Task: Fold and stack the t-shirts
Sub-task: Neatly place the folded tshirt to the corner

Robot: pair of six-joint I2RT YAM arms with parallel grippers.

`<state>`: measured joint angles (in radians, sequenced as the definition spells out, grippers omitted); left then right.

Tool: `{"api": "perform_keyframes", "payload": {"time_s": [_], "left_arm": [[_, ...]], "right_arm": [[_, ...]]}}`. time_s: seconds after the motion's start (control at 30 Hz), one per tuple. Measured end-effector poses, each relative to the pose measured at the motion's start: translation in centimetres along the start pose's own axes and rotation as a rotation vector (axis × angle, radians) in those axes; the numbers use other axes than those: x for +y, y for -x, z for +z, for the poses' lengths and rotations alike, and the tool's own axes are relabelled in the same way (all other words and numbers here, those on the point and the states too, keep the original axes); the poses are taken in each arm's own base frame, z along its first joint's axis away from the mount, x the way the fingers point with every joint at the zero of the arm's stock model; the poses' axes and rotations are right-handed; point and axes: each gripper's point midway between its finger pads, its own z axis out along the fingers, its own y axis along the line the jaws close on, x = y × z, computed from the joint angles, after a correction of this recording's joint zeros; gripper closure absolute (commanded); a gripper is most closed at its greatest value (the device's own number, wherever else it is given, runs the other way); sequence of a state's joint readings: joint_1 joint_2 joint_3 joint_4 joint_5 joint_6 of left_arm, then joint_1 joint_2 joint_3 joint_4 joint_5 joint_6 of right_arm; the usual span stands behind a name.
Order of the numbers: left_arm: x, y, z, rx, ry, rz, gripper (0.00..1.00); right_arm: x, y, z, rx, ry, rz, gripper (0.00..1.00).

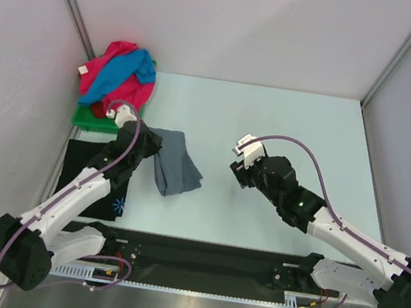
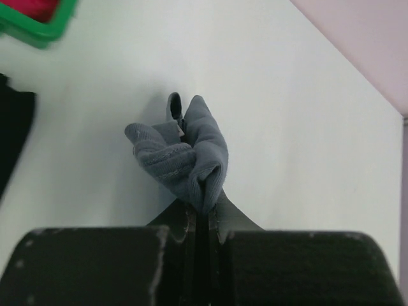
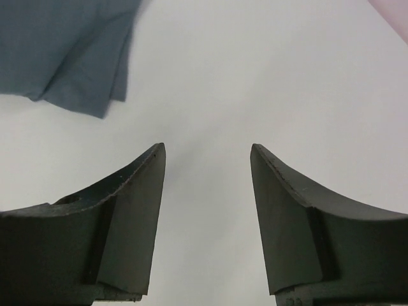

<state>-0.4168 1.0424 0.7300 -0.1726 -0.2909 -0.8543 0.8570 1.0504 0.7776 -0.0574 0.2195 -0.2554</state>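
Left gripper: the left gripper (image 1: 153, 145) is clenched on a bunched fold of the slate-grey t-shirt (image 1: 176, 164). In the left wrist view the jaws are pressed together, with the gathered cloth (image 2: 185, 156) bulging out at 12 o'clock of the fingertips.
Right gripper: the right gripper (image 1: 236, 169) is released and grasps nothing. In the right wrist view its two fingers (image 3: 137, 210) stand apart with bare table between them.
Slate-grey t-shirt: it is left of the table's middle, folded into a fairly smooth, broad panel running from the left gripper toward 5 o'clock. It lies at 9 o'clock of the right gripper and apart from it. Its hem (image 3: 64, 51) shows at 10 o'clock in the right wrist view.
Black t-shirt: the black t-shirt (image 1: 84, 175) is spread flat at 8 o'clock of the table, under the left arm. Its small blue-white print (image 1: 118, 204) is near its 5 o'clock corner.
Pink and blue t-shirts: the pink and blue t-shirts (image 1: 117, 73) are heaped together in the 10 o'clock corner, spilling over the tray.
Green tray: the green plastic tray (image 1: 88, 118) is under that heap, just at 12 o'clock of the black t-shirt.
Table: the pale table (image 1: 293, 128).
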Motion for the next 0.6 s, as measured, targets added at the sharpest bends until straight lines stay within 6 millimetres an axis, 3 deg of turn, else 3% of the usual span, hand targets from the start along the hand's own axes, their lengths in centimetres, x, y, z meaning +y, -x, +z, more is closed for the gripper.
{"api": "perform_keyframes", "payload": {"time_s": [0.13,0.37,0.6], "left_arm": [[1.5,1.9,-1.5,-0.063,0.076,0.073,1.00],[2.4,6.2,-3.3,-0.151,0.208,0.150,1.00],[4.0,10.1,-3.9,-0.212,0.293,0.141,1.00]], "right_arm": [[0.3,-0.2,0.0,0.005,0.008,-0.001,0.40],[0.5,-0.5,0.0,0.012,0.011,0.007,0.39],[0.7,-0.8,0.1,0.017,0.019,0.009,0.40]]}}
